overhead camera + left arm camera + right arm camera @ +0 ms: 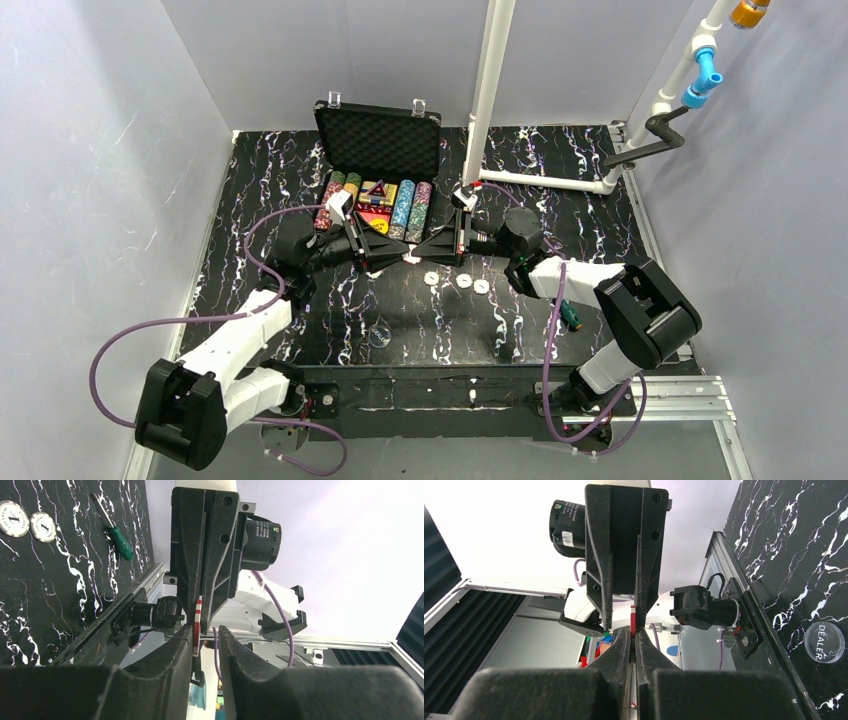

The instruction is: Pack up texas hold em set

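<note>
You are passing a thin red-and-white striped poker chip [198, 625] edge-on between the arms, just in front of the open black foam-lined hinged case [380, 140]. Your right gripper [633, 630] is pinching it tight. Your left gripper [206, 630] is bracketing it narrowly, one finger touching and the other standing clear, likely regripping it to slot among the multicoloured chip rows [403, 205].

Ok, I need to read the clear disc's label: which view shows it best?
The right wrist view: the clear disc lies close, its word DEALER readable. The top view shows only a faint ring; the left wrist view misses it.
</note>
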Tool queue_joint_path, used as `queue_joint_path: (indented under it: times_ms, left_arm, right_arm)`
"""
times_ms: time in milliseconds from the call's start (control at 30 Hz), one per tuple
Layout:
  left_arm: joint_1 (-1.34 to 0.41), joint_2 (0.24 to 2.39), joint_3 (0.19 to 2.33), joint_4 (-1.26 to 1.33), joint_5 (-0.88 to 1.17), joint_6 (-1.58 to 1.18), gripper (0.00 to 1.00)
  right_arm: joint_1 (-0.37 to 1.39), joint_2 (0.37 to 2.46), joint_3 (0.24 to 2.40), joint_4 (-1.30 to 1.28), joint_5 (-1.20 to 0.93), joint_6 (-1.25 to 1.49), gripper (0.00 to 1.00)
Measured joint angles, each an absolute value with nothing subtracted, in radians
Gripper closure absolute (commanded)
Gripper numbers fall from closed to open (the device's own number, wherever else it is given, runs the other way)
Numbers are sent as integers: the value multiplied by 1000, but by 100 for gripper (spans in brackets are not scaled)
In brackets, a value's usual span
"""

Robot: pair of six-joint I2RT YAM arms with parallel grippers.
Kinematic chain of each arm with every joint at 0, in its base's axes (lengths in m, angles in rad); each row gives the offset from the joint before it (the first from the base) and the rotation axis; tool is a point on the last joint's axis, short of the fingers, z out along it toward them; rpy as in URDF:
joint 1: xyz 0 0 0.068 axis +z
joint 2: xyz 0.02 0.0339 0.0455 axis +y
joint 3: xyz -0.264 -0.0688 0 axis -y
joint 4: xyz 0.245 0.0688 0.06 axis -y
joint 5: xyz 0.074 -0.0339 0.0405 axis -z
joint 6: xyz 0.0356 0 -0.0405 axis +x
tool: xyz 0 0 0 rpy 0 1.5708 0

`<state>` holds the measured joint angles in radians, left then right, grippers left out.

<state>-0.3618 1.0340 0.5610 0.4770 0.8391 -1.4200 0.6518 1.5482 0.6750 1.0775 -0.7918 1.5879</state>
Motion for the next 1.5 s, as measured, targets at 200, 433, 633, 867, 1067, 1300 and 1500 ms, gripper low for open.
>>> queue_joint_path:
  times_ms: [200,433,633,867,1067,1300,1500]
  left_arm:
    - [-362,1065,561,508,850,-1439,97]
    - [-356,1082,568,517,860,-1428,100]
    - [-327,1074,766,60,752,-1199,100]
    - [45,1209,883,-346,616,-1056,100]
    - [189,1433,929,-465,501,-1028,100]
    - [215,1650,1052,-447,457,-1022,100]
    - [222,1703,1127,-448,413,-1013,100]
  right_arm:
    - [653,1558,685,1104,-793,1600,99]
    - [648,1568,695,1095,-797,1611,28]
    - [564,1472,635,860,-790,1475,23]
    - [427,1238,612,318,-714,1161,24]
    - [424,1111,612,23,-651,989,24]
    - [406,1100,611,-104,-628,923,25]
    - [400,1100,611,-132,-627,909,25]
